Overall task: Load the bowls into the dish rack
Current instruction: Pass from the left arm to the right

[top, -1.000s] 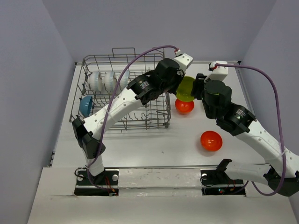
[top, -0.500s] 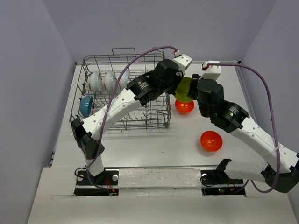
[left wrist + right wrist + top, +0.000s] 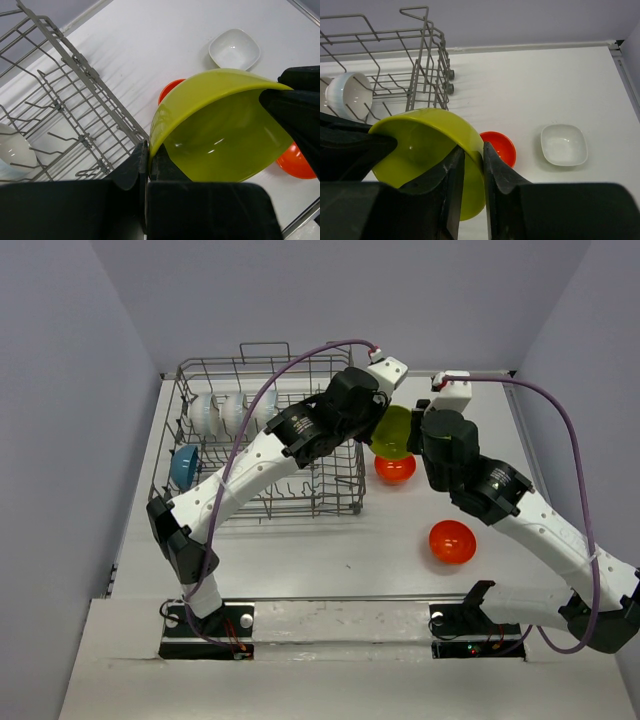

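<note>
A yellow-green bowl point(image 3: 393, 430) hangs tilted in the air just right of the dish rack point(image 3: 300, 370). Both grippers grip its rim. My left gripper point(image 3: 147, 155) is shut on the near-left rim of the bowl point(image 3: 225, 135). My right gripper point(image 3: 474, 155) has one finger inside and one outside the bowl's wall point(image 3: 420, 145), shut on it. Three white bowls point(image 3: 220, 412) and a blue bowl point(image 3: 185, 466) stand in the rack. One orange-red bowl point(image 3: 395, 467) lies on the table under the held bowl, another point(image 3: 451, 541) nearer the front.
A small white square dish point(image 3: 564, 144) lies on the table to the right of the orange-red bowl point(image 3: 499, 147). The rack's right wall and wheels point(image 3: 447, 80) are close to the held bowl. Grey walls enclose the table.
My right wrist has swung left and closer to the left gripper. The yellow-green bowl has shifted slightly left towards the rack. The left arm has edged left with it.
</note>
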You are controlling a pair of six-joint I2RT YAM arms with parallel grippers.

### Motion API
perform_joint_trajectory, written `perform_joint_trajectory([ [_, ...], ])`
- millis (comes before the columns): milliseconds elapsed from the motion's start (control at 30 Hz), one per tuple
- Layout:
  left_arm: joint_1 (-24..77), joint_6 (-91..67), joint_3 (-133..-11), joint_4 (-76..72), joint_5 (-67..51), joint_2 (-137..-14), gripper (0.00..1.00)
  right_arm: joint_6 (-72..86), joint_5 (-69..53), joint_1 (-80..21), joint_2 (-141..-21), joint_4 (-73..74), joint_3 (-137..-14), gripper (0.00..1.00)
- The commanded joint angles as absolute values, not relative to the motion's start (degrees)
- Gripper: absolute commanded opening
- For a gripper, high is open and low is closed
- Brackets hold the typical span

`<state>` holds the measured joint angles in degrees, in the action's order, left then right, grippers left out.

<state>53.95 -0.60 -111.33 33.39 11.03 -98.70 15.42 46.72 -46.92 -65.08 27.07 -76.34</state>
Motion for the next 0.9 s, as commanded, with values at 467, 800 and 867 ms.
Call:
perform_joint_trajectory([
  [467,54.3,-0.4,-111.3,29.4,10.8,-94.7,0.07,17.1,47.3,-47.1,-63.2,26.8,-78.1,0.01],
  [800,54.3,1.3,-112.6,27.9,11.5,-95.2,0.29,18.1,46.4,-47.1,-62.3,28.0,-78.7,0.01],
  [867,54.3,1.4,-112.5,27.3,11.7,-95.1,0.31,18.3,46.3,-47.1,-62.1,28.3,-78.8,0.01],
])
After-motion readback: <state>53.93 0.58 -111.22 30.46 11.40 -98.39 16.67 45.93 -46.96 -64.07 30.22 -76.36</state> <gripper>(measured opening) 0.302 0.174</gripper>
